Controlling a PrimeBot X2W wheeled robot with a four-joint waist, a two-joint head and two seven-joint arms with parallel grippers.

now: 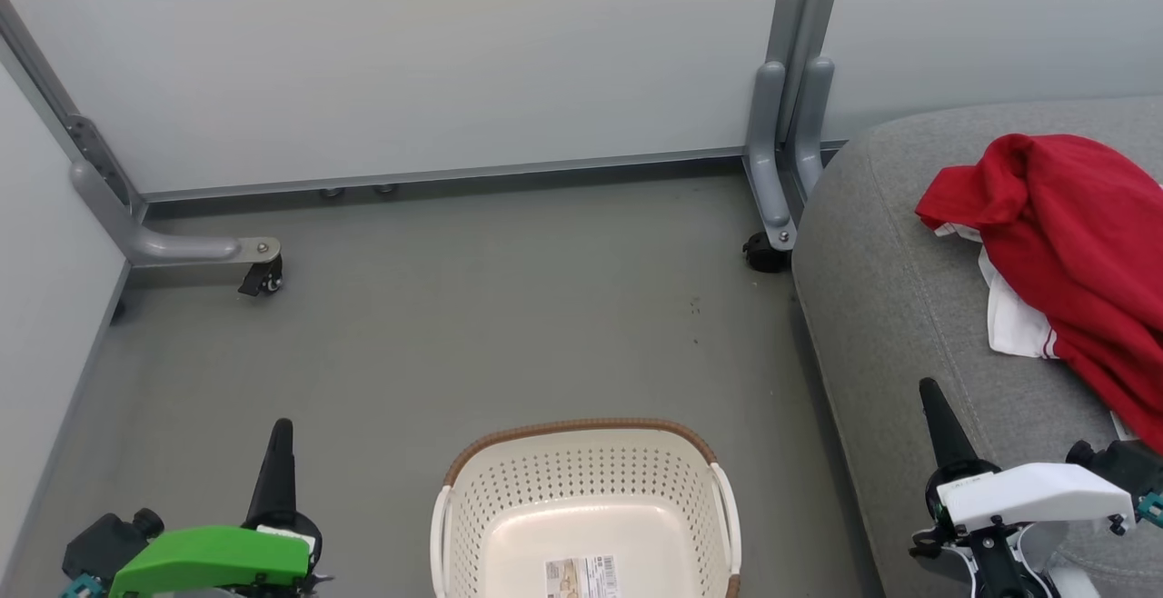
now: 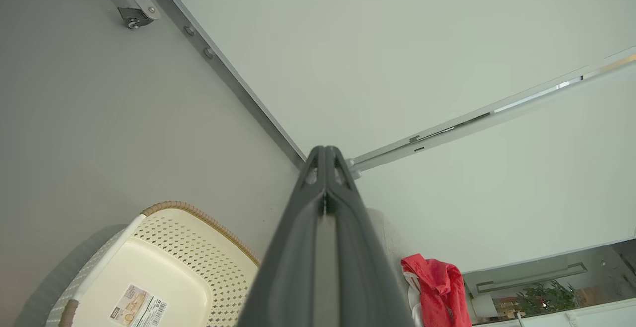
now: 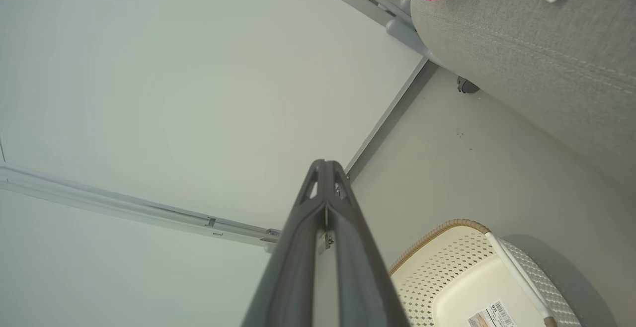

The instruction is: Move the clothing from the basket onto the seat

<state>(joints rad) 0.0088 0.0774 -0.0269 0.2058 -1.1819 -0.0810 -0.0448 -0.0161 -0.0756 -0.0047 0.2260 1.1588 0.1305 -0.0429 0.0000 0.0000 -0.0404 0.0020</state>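
basket empty, clothing on seat

left gripper and right gripper are both pinched shut, holding nothing. basket sits btwn them: stiff cream perforated plastic, brown woven rim, just a paper label inside. seat, a grey woven cushion, lies under the right gripper. clothing is heaped beyond it: red, soft, prob light and floppy; pinch a raised fold.

Light is bright, even and diffuse; nothing glares on the pale wall. The head view is sharp, with faint shade on the floor along the seat. In both wrist views soft grey shadow flanks the basket and the fingers blur near the lens. The rails lean and bend slightly from wide-angle distortion, and one glints toward the left wrist view's right edge.
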